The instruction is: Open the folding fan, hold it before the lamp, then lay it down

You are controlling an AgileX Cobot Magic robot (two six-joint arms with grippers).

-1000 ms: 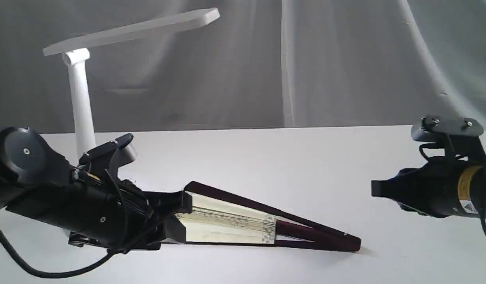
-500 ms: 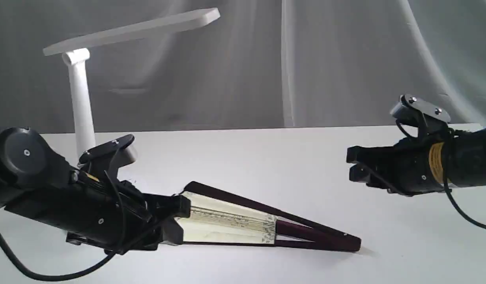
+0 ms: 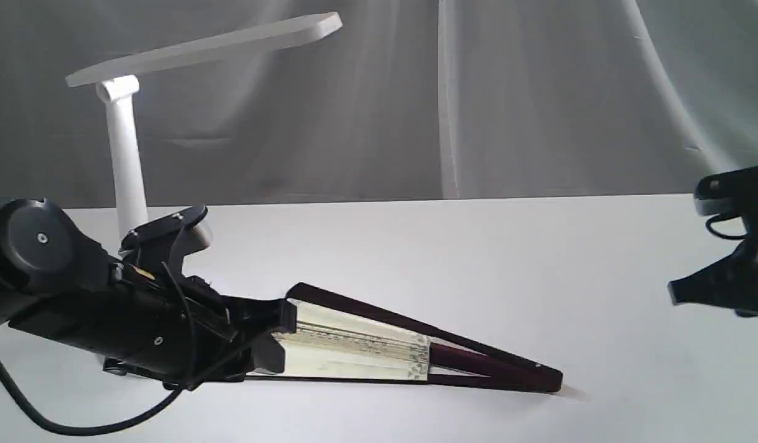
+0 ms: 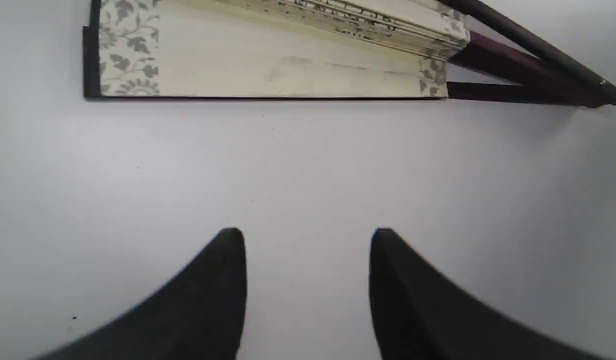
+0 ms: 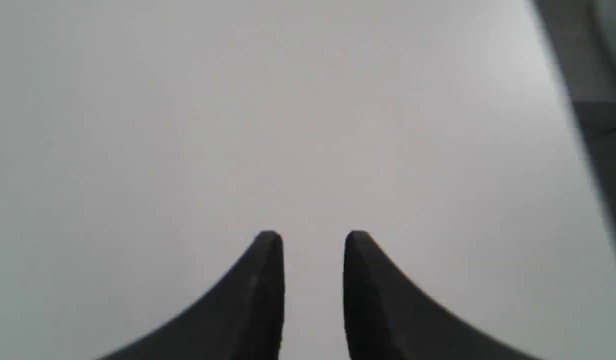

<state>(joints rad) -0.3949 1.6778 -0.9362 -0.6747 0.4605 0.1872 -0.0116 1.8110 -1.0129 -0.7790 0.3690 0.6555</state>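
The folding fan [image 3: 354, 347] lies on the white table, spread only a little, with its dark maroon guards meeting at the right and its cream leaf toward the left. My left gripper [image 3: 280, 338] is low at the fan's wide end. In the left wrist view the gripper [image 4: 308, 235] is open and empty, and the fan [image 4: 268, 65] lies a short way beyond the fingertips. My right gripper [image 3: 674, 292] hovers at the far right edge, well away from the fan. In its wrist view the gripper [image 5: 313, 235] shows a narrow gap with only bare table. The lamp [image 3: 125, 166] stands at the back left.
The lamp's long flat head [image 3: 200, 49] reaches out over the table's back left. A grey cloth backdrop [image 3: 477, 92] hangs behind the table's far edge. A black cable [image 3: 22, 406] loops under my left arm.
My right arm swung in toward the middle, then drew back to the right edge, and its jaws narrowed. The left arm and the fan have barely moved.
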